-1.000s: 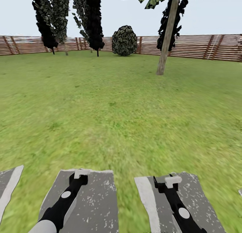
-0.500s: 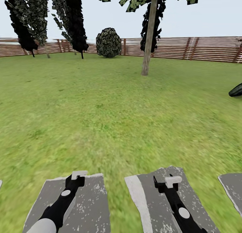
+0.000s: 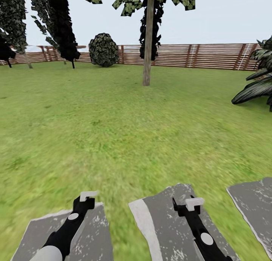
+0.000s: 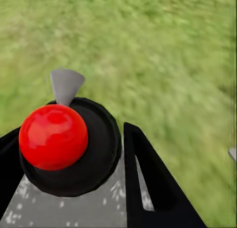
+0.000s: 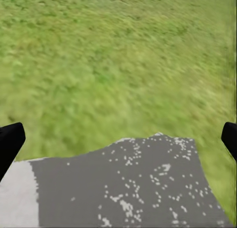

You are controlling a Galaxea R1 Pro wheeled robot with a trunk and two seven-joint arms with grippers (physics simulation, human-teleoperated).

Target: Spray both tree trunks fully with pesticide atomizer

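- Left gripper (image 3: 87, 198): pressed in on the pesticide atomizer (image 4: 69, 146). In the left wrist view the round black body sits between the two fingers. A red ball knob (image 4: 53, 136) faces the camera, and a grey cone nozzle (image 4: 65, 84) points out past the fingertips.
- Right gripper (image 3: 190, 204): fingers spread wide with nothing between them. Grey paving (image 5: 123, 183) lies below it, with lawn (image 3: 113, 114) beyond.
- Handling, as a judgement: the atomizer looks small, rigid and probably light. The black body is smooth and round, so it could twist or slide in a two-finger pinch. Keep your hold on the black body, where the fingers are now. Leave the red knob free and the nozzle unobstructed. Avoid sharp wrist swings. How full it is cannot be read from here.
- Nearest tree trunk (image 3: 147, 46): upright, well ahead of both grippers, right of the left gripper's line and left of the right gripper's. You are too far off to spray.
- More trees (image 3: 60, 23) stand far ahead and left of the left gripper, near the fence (image 3: 211, 56). A round bush (image 3: 103, 49) sits between them and the trunk.
- A palm-like plant (image 3: 257, 87) is ahead and right of the right gripper.
- When you close in, aim the nozzle at the bark.
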